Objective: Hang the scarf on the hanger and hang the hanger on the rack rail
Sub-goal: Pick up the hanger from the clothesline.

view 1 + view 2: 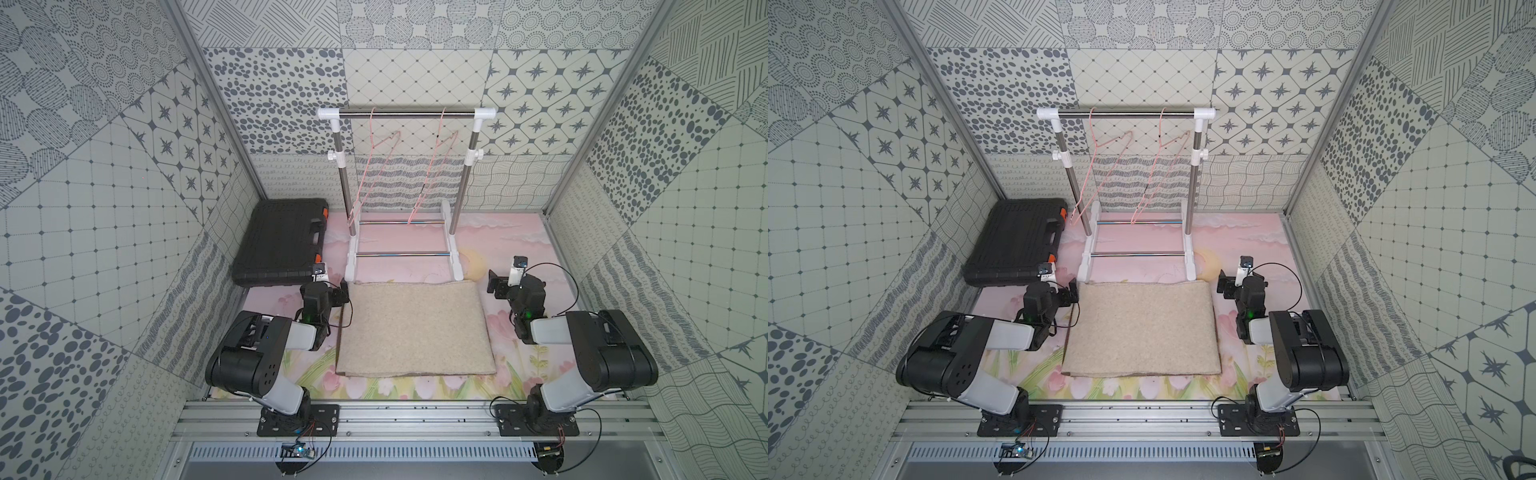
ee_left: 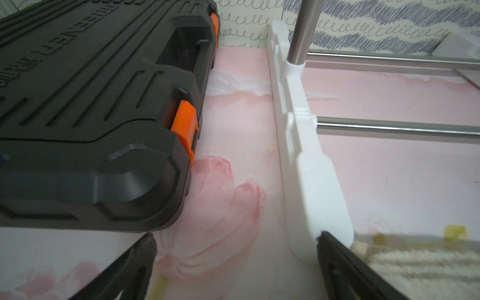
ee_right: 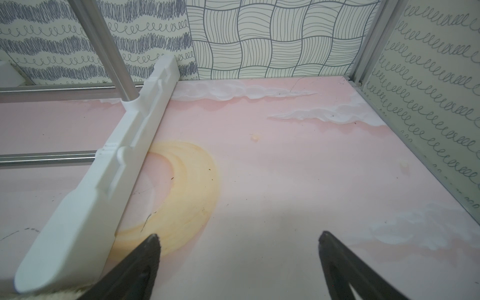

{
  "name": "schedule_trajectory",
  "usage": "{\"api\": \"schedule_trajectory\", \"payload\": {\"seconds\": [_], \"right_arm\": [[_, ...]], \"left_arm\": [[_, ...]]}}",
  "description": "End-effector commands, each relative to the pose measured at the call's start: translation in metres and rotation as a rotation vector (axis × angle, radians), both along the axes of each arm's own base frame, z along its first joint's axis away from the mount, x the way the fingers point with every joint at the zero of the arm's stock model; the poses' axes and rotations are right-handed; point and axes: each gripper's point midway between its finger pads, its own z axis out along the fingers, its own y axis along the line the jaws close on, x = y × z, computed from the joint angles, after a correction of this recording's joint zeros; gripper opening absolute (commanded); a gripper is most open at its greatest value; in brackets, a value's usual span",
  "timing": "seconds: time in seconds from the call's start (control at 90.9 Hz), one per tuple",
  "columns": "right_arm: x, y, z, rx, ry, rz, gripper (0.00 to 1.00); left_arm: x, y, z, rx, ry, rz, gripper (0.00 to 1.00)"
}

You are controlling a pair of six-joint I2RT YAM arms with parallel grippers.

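The beige scarf (image 1: 415, 328) (image 1: 1142, 328) lies folded flat mid-table, just in front of the clothes rack (image 1: 407, 113). From the rack's top bar hang two pink wire hangers, a left hanger (image 1: 371, 141) and a right hanger (image 1: 439, 139), both bare. My left gripper (image 1: 340, 293) (image 2: 235, 239) is open beside the scarf's far left corner, with nothing between its fingers. A strip of scarf (image 2: 415, 262) shows past one finger. On the far right side of the scarf my right gripper (image 1: 496, 286) (image 3: 239, 237) is open over bare mat, holding nothing.
A black toolbox (image 1: 278, 245) (image 2: 91, 104) with orange latches lies at the back left, close to my left gripper. The rack's white feet (image 2: 311, 168) (image 3: 104, 181) and low cross bars stand just beyond the scarf. Patterned walls enclose the table.
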Motion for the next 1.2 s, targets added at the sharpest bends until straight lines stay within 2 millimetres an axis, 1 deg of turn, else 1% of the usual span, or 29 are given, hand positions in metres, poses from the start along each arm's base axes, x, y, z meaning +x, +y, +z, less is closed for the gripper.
{"api": "schedule_trajectory", "payload": {"seconds": [0.0, 0.066, 0.11, 0.132, 0.165, 0.22, 0.231, 0.286, 0.33, 0.352, 0.374, 0.385, 0.429, 0.44, 0.495, 0.539, 0.55, 0.616, 0.649, 0.671, 0.704, 0.737, 0.781, 0.803, 0.814, 0.88, 0.891, 1.023, 1.188], "right_arm": [[0.008, -0.001, 0.012, -0.002, -0.041, -0.005, 0.97], [0.004, -0.011, 0.021, -0.014, -0.07, -0.084, 0.97], [0.0, -0.012, 0.036, -0.018, -0.084, -0.092, 0.97], [-0.001, -0.012, 0.045, -0.018, -0.087, -0.088, 0.97], [-0.001, -0.01, 0.054, -0.019, -0.073, -0.075, 0.97], [-0.001, -0.006, 0.075, 0.013, -0.074, -0.061, 0.97], [-0.001, -0.005, 0.079, 0.021, -0.073, -0.054, 0.97], [-0.002, 0.002, 0.111, 0.084, -0.074, -0.044, 0.97], [-0.005, 0.006, 0.129, 0.146, -0.027, -0.057, 0.97], [-0.006, 0.01, 0.143, 0.184, -0.013, -0.062, 0.97], [-0.009, 0.017, 0.151, 0.22, 0.022, -0.048, 0.97], [-0.009, 0.021, 0.16, 0.234, 0.029, -0.031, 0.97], [-0.014, 0.041, 0.18, 0.297, 0.09, 0.048, 0.97], [-0.014, 0.044, 0.191, 0.318, 0.086, 0.062, 0.97], [-0.016, 0.051, 0.218, 0.475, 0.092, 0.042, 0.97], [-0.02, 0.06, 0.229, 0.629, 0.095, 0.054, 0.97], [-0.02, 0.065, 0.233, 0.659, 0.089, 0.078, 0.97], [-0.021, 0.097, 0.278, 0.787, -0.031, 0.291, 0.97], [-0.018, 0.109, 0.294, 0.787, -0.044, 0.332, 0.97], [-0.018, 0.122, 0.299, 0.761, -0.025, 0.362, 0.97], [-0.017, 0.142, 0.314, 0.697, -0.023, 0.395, 0.97], [-0.016, 0.152, 0.328, 0.618, -0.038, 0.401, 0.97], [-0.006, 0.174, 0.327, 0.559, -0.009, 0.421, 0.97], [-0.002, 0.181, 0.336, 0.544, -0.015, 0.43, 0.97], [0.001, 0.185, 0.334, 0.535, -0.006, 0.433, 0.97], [0.015, 0.2, 0.347, 0.498, -0.02, 0.438, 0.97], [0.019, 0.203, 0.345, 0.494, -0.015, 0.438, 0.97], [0.047, 0.226, 0.36, 0.446, -0.06, 0.432, 0.97], [0.074, 0.243, 0.362, 0.365, -0.091, 0.396, 0.92]], "left_arm": [[0.002, 0.005, 0.013, -0.008, -0.042, 0.038, 0.99], [0.0, -0.002, 0.023, 0.03, -0.081, 0.01, 0.99], [-0.003, 0.001, 0.03, 0.059, -0.075, 0.046, 0.99], [-0.004, 0.001, 0.041, 0.056, -0.087, 0.054, 0.99], [-0.006, 0.002, 0.045, 0.06, -0.069, 0.057, 0.99], [-0.007, 0.0, 0.065, 0.056, -0.078, 0.042, 0.99], [-0.008, -0.001, 0.065, 0.055, -0.064, 0.038, 0.99], [-0.013, -0.004, 0.083, 0.026, -0.048, 0.036, 0.99], [-0.018, -0.007, 0.097, 0.01, -0.047, 0.036, 0.99], [-0.02, -0.008, 0.108, -0.005, -0.066, 0.04, 0.99], [-0.025, -0.009, 0.11, -0.021, -0.053, 0.042, 0.99], [-0.027, -0.01, 0.113, -0.029, -0.049, 0.042, 0.99], [-0.034, -0.011, 0.121, -0.047, -0.034, 0.053, 0.99], [-0.036, -0.011, 0.123, -0.049, -0.03, 0.056, 0.99], [-0.044, -0.013, 0.139, -0.064, -0.04, 0.065, 0.99], [-0.051, -0.015, 0.145, -0.066, -0.023, 0.07, 0.99], [-0.053, -0.016, 0.147, -0.07, -0.025, 0.071, 0.99], [-0.064, -0.016, 0.151, -0.086, 0.008, 0.082, 0.99], [-0.069, -0.016, 0.153, -0.105, 0.021, 0.091, 0.98], [-0.072, -0.017, 0.154, -0.115, 0.028, 0.092, 0.99], [-0.077, -0.018, 0.156, -0.134, 0.034, 0.094, 0.99], [-0.081, -0.019, 0.156, -0.147, 0.042, 0.096, 0.99], [-0.086, -0.022, 0.157, -0.166, 0.049, 0.092, 0.99], [-0.089, -0.024, 0.157, -0.173, 0.052, 0.091, 0.99], [-0.09, -0.024, 0.158, -0.174, 0.052, 0.093, 0.99], [-0.095, -0.027, 0.159, -0.186, 0.049, 0.09, 0.99], [-0.096, -0.028, 0.159, -0.188, 0.05, 0.086, 0.98], [-0.101, -0.039, 0.161, -0.236, 0.051, 0.056, 0.98], [-0.102, -0.05, 0.158, -0.279, 0.059, 0.029, 0.99]]}}
